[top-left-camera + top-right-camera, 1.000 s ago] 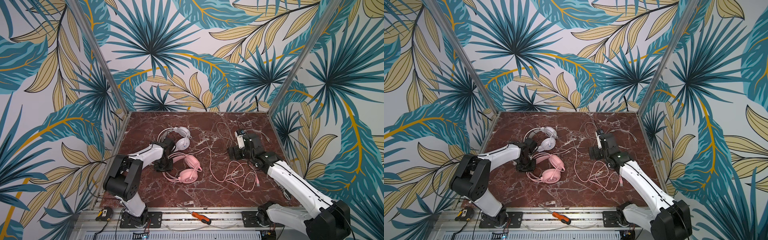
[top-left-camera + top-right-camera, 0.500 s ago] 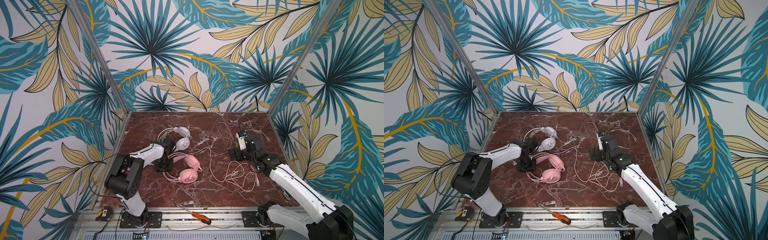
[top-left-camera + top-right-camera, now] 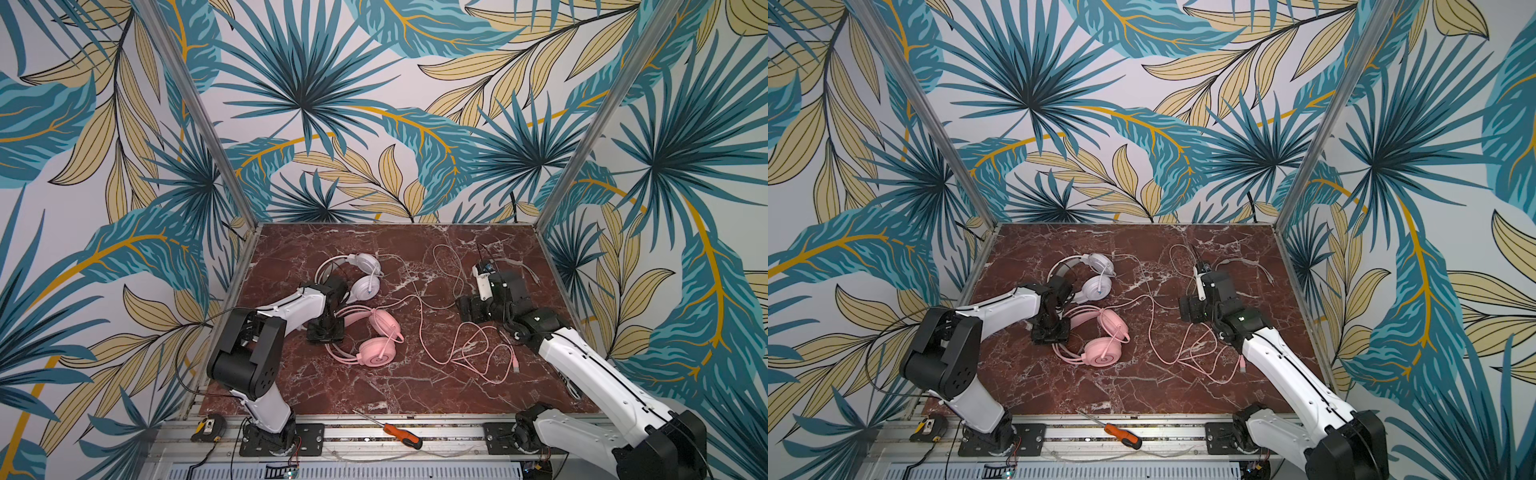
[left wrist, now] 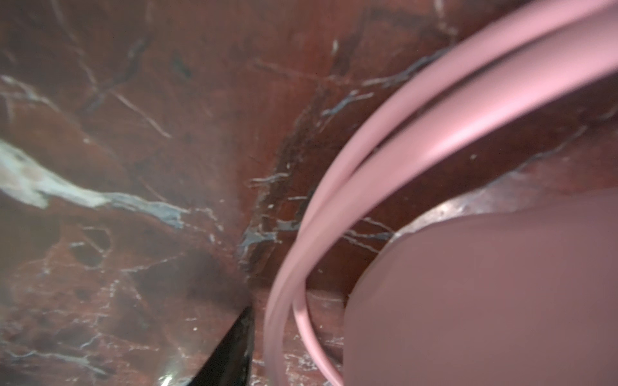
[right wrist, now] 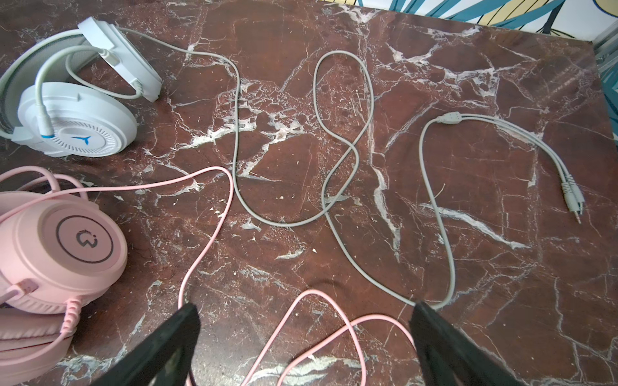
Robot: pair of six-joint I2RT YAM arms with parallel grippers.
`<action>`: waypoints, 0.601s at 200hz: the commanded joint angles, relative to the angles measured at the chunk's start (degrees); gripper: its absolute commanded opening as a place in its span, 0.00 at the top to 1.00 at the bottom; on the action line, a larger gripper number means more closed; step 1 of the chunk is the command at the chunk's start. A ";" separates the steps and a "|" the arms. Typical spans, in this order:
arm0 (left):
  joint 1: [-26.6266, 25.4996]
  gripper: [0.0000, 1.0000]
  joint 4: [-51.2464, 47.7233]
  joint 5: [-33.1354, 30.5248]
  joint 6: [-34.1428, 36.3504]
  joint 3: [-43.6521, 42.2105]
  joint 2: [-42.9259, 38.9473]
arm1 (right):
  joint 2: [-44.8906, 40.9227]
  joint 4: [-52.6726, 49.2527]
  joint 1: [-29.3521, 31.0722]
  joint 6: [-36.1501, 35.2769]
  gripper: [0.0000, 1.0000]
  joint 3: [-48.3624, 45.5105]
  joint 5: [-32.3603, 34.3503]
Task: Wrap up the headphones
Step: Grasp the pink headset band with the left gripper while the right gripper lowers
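Left tool [image 3: 326,330] sits at the headband [image 4: 434,110] of the pink headset [image 3: 377,352], probably to steady it; I cannot tell its grip. My right tool [image 5: 306,309] hangs wide open over the pink cable [image 5: 207,240] sprawled across the worktop [image 3: 374,395].

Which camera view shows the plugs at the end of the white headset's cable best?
The right wrist view: there the plugs lie close, sharp and unobstructed. In both top views they are only faint thin lines beyond the right arm. The left wrist view does not show them.
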 commanded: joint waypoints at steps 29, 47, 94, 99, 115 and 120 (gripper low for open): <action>0.44 0.70 3.03 -1.10 -0.81 -2.39 3.20 | -1.06 -0.97 0.43 0.56 0.00 -1.68 -0.47; 0.49 0.83 3.04 -0.74 -1.50 -2.31 3.34 | -1.40 -2.53 0.41 -0.55 0.01 -0.79 -3.52; 0.49 1.00 1.40 5.69 2.46 -0.60 2.26 | 0.84 -13.25 0.46 -4.89 0.01 4.30 -9.74; 0.54 1.00 1.16 6.55 3.29 -0.40 1.59 | 1.31 -14.91 0.42 -5.41 0.02 4.97 -10.64; 0.53 1.00 0.61 9.05 5.32 0.42 -0.61 | 2.58 -18.34 0.58 -6.06 0.04 6.34 -12.96; 0.49 1.00 0.34 9.69 5.79 0.78 -1.18 | 2.85 -18.97 0.78 -6.17 0.04 6.52 -13.48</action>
